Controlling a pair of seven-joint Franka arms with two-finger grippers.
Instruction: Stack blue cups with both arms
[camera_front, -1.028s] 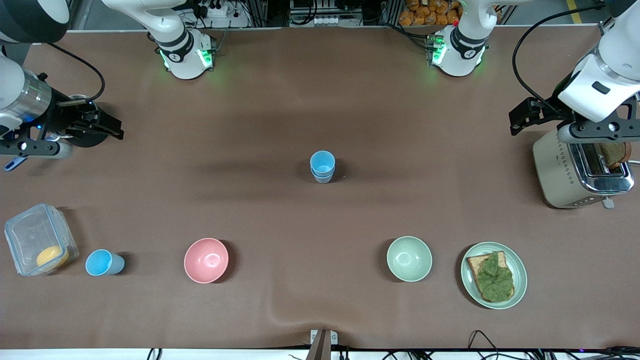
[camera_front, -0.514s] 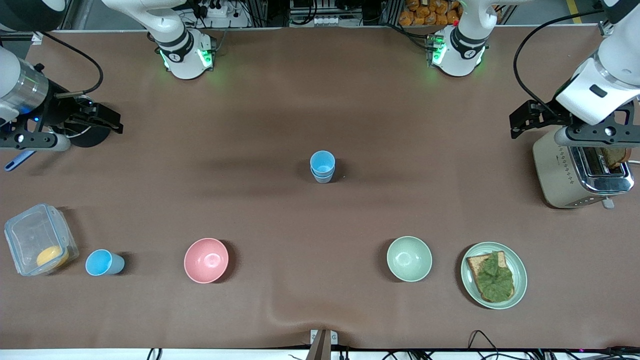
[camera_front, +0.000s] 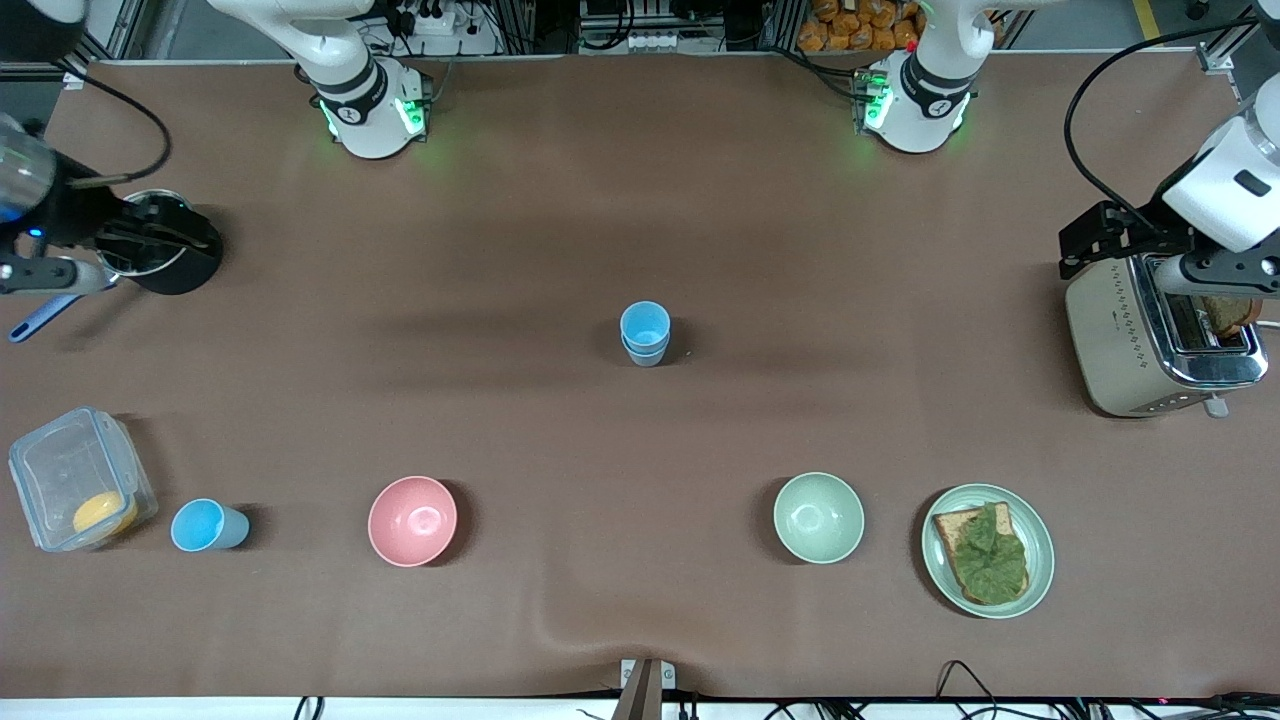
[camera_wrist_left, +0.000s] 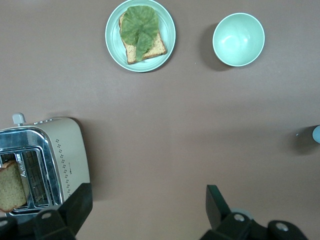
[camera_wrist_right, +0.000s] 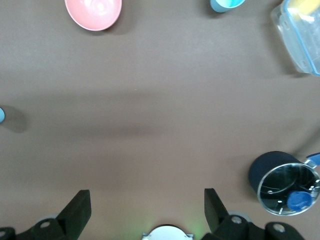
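Centrally on the brown counter (camera_front: 560, 230) stands a stack of two blue cups (camera_front: 645, 333), one nested in the other, upright and untouched. A third blue cup (camera_front: 208, 525) stands alone toward the right arm's end, nearer the front camera than the stack, between a clear lidded container (camera_front: 78, 478) holding something yellow and the pink bowl (camera_front: 412, 520). The pale green bowl (camera_front: 818, 517) sits toward the left arm's end, beside a green plate (camera_front: 1040, 545) carrying toast topped with a lettuce leaf.

The right gripper (camera_wrist_right: 147, 207) is up over the counter at its own end, just beside a dark pot (camera_front: 165, 255) with a glass lid; its jaws are spread wide with nothing between them. The left gripper (camera_wrist_left: 149, 204) hovers over the edge of the toaster (camera_front: 1130, 345), which has a slice of bread in one slot; its jaws are likewise wide apart and empty. Both grippers are well apart from every cup.
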